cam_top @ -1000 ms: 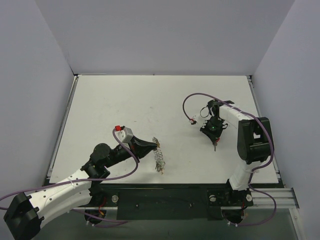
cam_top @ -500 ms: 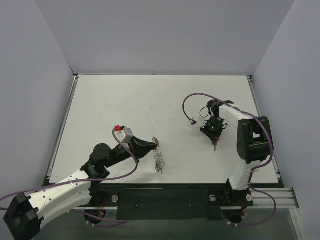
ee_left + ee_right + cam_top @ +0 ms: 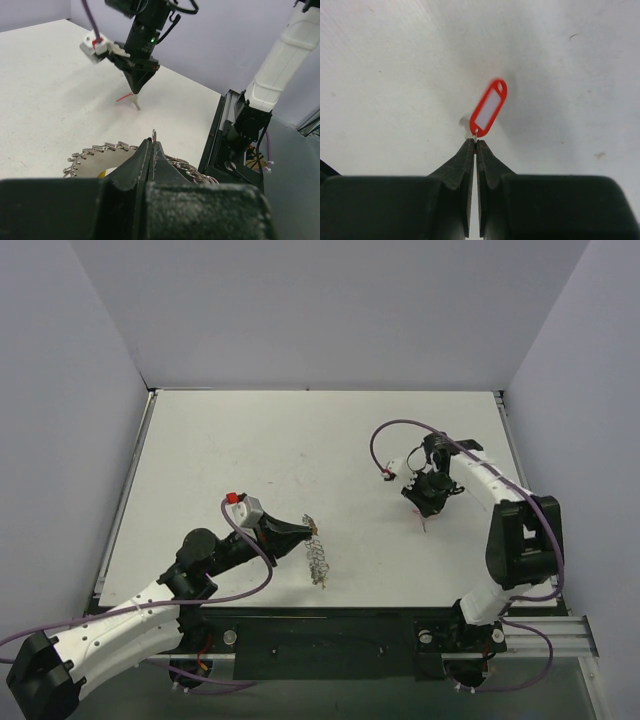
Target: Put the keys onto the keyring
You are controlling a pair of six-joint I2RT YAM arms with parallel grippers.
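Observation:
My left gripper is shut on one end of the keyring, a silvery beaded coil that hangs in the air well above the table. In the left wrist view a small wire loop sticks up between my closed fingertips, and the coil curves beneath them with a bit of yellow beside it. My right gripper is shut on the tiny ring of a red key, a red plastic head with a white middle, hanging just above the table. It also shows in the left wrist view.
A white table is enclosed by pale walls on three sides. A black rail runs along the near edge. A purple cable loops beside the right arm. The right arm's base stands close by in the left wrist view.
My right gripper has lifted and shifted slightly toward the far side with the red key, and its elbow has swung right. My left gripper and the keyring have barely moved.

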